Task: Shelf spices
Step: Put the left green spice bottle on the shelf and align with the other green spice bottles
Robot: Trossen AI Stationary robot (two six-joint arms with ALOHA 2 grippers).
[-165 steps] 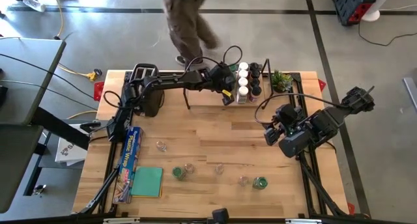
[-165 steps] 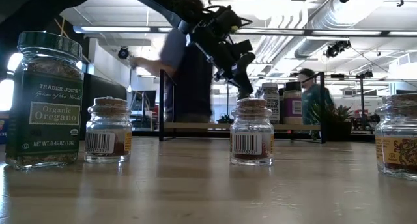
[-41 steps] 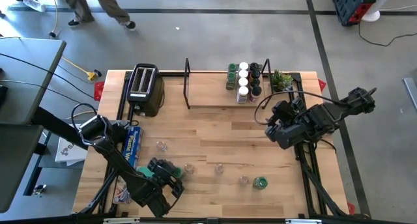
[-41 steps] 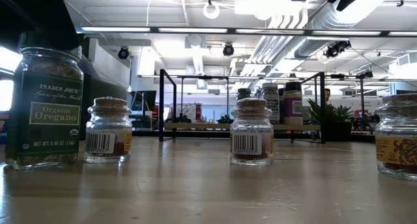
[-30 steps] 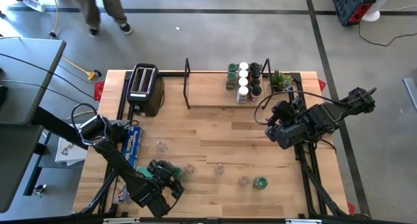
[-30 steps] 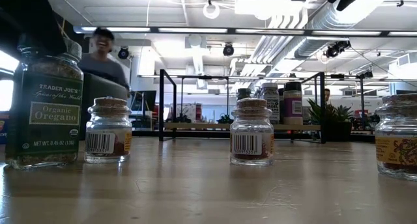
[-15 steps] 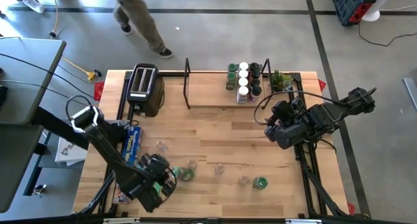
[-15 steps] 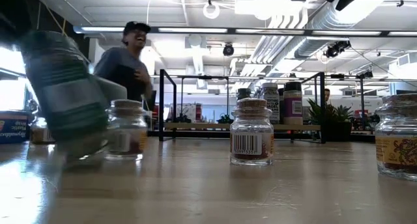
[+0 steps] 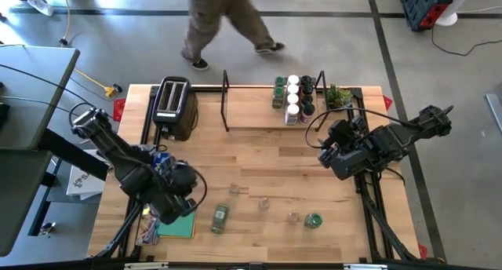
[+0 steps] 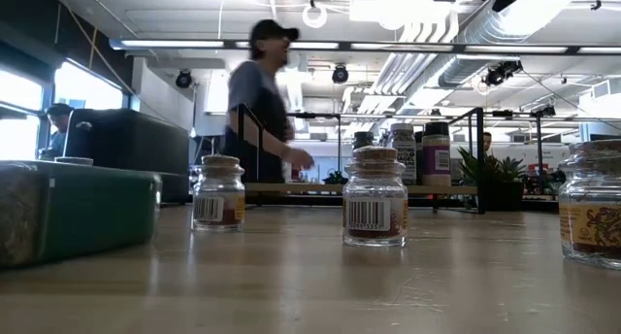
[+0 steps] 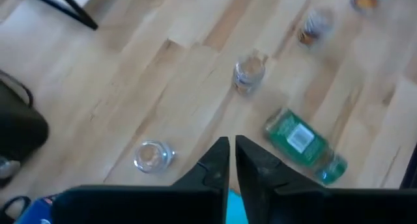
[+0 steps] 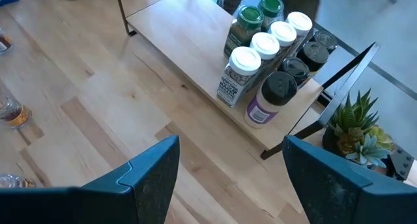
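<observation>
High view: we find the left gripper [image 9: 182, 198] over the table's [image 9: 259, 156] left front area, holding nothing. A green-lidded oregano jar [image 9: 220, 217] lies on its side just beside it. Three small clear jars [image 9: 263, 201] stand in the middle front, with a green-lidded jar [image 9: 313, 220] to the right. The shelf [image 9: 259, 117] sits at the rear with ten jars [image 9: 294, 98] grouped at its right end. The right gripper [image 9: 328, 162] waits near the right edge.

Low view: we see the toppled jar [image 10: 73, 216] at far left, and cork-topped jars [image 10: 375, 197] upright.

Left wrist view: the left fingers [image 11: 216, 167] are closed, nearly touching, empty; the oregano jar [image 11: 303, 144] lies apart from them.

Right wrist view: the right fingers [image 12: 153, 168] stand wide apart, empty, facing the shelf [image 12: 189, 45] and its jars [image 12: 267, 48].
</observation>
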